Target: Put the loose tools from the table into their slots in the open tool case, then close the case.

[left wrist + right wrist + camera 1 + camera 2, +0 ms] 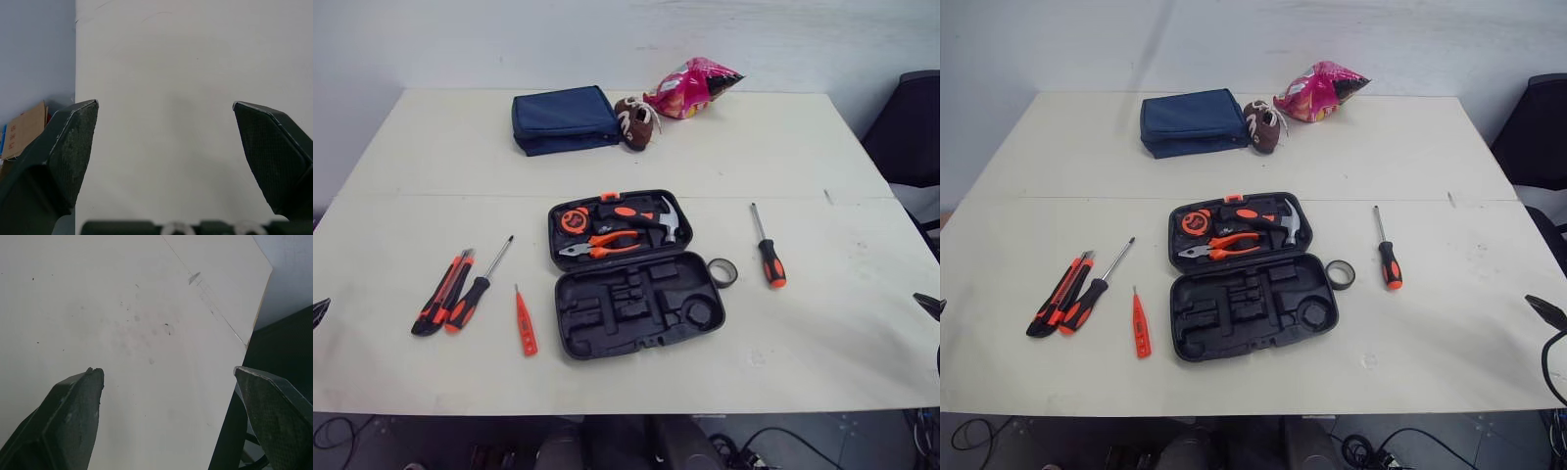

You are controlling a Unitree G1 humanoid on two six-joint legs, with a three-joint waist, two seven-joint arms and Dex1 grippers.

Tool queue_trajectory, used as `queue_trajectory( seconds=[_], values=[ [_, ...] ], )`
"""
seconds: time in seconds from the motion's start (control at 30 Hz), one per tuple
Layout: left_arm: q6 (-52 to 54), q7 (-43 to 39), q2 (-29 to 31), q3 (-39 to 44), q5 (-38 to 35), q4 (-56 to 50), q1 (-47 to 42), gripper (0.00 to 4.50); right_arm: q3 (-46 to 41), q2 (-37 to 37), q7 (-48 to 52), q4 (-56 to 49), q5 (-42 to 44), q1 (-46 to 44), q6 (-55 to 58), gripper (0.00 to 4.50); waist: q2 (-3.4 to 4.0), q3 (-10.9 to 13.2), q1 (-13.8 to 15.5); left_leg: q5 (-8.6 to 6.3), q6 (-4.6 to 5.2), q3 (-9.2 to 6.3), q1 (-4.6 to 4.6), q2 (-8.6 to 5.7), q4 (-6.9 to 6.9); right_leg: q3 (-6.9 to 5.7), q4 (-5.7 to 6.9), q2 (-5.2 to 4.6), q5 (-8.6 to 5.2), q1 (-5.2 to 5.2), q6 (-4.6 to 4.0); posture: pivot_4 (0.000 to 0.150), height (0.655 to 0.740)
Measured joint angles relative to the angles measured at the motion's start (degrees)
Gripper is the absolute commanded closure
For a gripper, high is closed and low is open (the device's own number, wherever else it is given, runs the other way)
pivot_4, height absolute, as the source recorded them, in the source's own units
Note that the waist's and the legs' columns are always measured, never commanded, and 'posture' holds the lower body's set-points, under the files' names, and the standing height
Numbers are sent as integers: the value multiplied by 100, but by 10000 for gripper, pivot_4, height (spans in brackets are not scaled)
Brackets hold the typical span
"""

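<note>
The black tool case (636, 318) lies open in the middle of the table. Its far half holds a tape measure (574, 220), a hammer (651, 215) and pliers (607, 245); the near half has bare slots. To its left lie an orange-black utility knife (440, 294), a screwdriver (478, 289) and an orange tester pen (526, 325). A tape roll (722, 272) and a second screwdriver (767, 250) lie on its right. My left gripper (165, 104) is open over bare table at the left edge. My right gripper (168, 371) is open near the table's right edge.
A navy pouch (563, 119), a small brown shoe (634, 121) and a pink snack bag (693, 86) sit at the back of the table. A black chair (913, 132) stands off the right side. A seam crosses the table (862, 343) behind the case.
</note>
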Motion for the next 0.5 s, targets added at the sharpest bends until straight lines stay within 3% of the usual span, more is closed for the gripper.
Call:
queue_trajectory(
  seconds=[0.27,0.33,0.5],
  values=[
    [808,-117,-360,64,-419,-1164,241,0,235,344,73,-908,131,-124,635,419,0,-2,3,0,-3,-8,-2,4,11,-6,12,2,0,0,0,1500,7400],
    [982,-149,-367,60,-455,-1483,281,0,257,466,214,-1477,336,-41,1054,419,1,-2,12,0,-2,-8,-4,3,11,-6,11,1,0,0,0,1500,7400],
    [1810,-514,-607,-504,-803,-3401,615,0,940,687,715,-3934,1006,142,2719,419,2,-2,34,-1,-4,-24,-10,4,22,-11,18,0,2,5,2,1500,7400]
  ],
)
